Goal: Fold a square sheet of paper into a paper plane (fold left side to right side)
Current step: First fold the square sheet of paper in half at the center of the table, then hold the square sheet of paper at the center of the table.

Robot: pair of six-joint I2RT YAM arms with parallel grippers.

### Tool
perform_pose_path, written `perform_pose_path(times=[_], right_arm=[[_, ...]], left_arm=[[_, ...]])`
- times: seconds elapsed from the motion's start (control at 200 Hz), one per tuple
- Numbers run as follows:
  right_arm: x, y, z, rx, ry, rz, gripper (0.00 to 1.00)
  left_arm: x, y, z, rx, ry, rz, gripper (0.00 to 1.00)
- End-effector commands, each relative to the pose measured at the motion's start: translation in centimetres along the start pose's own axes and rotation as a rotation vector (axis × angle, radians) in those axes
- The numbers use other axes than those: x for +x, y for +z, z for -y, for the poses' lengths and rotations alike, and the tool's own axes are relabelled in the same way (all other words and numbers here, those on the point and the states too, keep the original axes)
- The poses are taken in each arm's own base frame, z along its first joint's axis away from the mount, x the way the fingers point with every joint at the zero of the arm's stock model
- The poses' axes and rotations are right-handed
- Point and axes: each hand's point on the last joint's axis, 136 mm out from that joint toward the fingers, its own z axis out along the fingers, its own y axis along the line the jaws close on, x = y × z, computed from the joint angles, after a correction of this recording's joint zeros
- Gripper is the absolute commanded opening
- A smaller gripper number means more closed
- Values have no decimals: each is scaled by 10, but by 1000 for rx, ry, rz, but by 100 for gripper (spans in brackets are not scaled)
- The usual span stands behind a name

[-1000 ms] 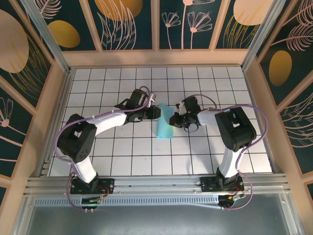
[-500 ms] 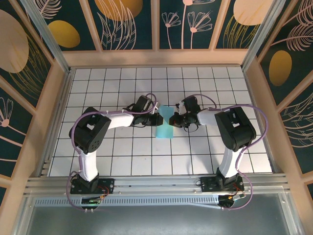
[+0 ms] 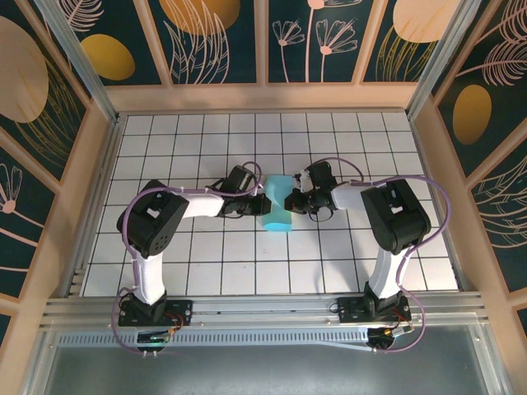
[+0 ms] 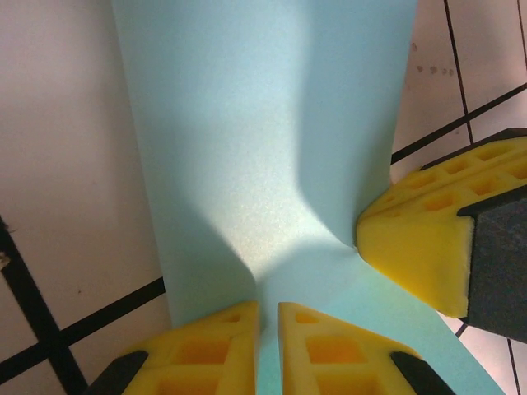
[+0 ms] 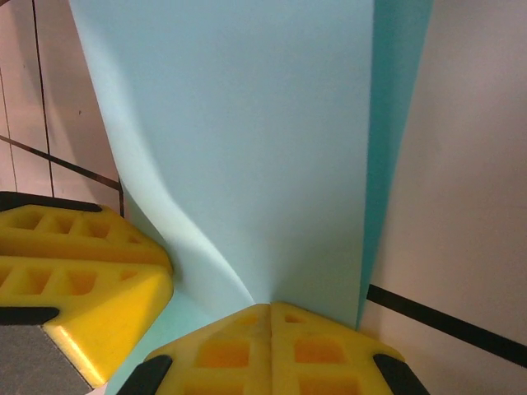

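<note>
1. Your square sheet of paper [image 3: 277,216] lies bowed at the centre of the top view, on the worktop [image 3: 206,271]
2. Judge it thin, light and floppy: grip edges only, never tug
3. The left end effector [image 4: 269,329] is closing on it and the right end effector [image 5: 272,325] pinches it, jaws narrow
4. They crowd each other

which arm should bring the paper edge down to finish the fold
Left, likely. The left gripper is closing on the square sheet of paper, which arches over beside the right gripper; that one pinches the sheet and can anchor it.
</note>
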Motion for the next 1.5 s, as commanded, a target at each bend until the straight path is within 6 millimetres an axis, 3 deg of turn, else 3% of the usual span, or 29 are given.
perform_pose_path(times=[0.0, 0.29, 0.591, 0.736, 0.786, 0.811, 0.951, 1.496], right_arm=[[39, 12, 54, 208, 58, -103, 0], [38, 12, 53, 202, 56, -102, 0], [34, 11, 49, 191, 49, -95, 0], [34, 11, 49, 193, 49, -96, 0], [34, 11, 49, 194, 48, -98, 0], [34, 11, 49, 194, 48, -97, 0], [34, 11, 50, 196, 49, -97, 0], [33, 12, 47, 190, 42, -99, 0]], left_arm=[[19, -3, -25, -58, -33, -25, 15], [15, -22, -32, -60, -44, 9, 13], [-18, -49, 16, 66, 58, 102, 8], [-20, -37, 30, 115, 77, 75, 8], [-12, -27, 27, 105, 72, 43, 8], [-20, -25, 35, 117, 88, 53, 8], [-13, -7, 36, 109, 95, 16, 8], [13, 14, 2, 16, 44, -51, 8]])
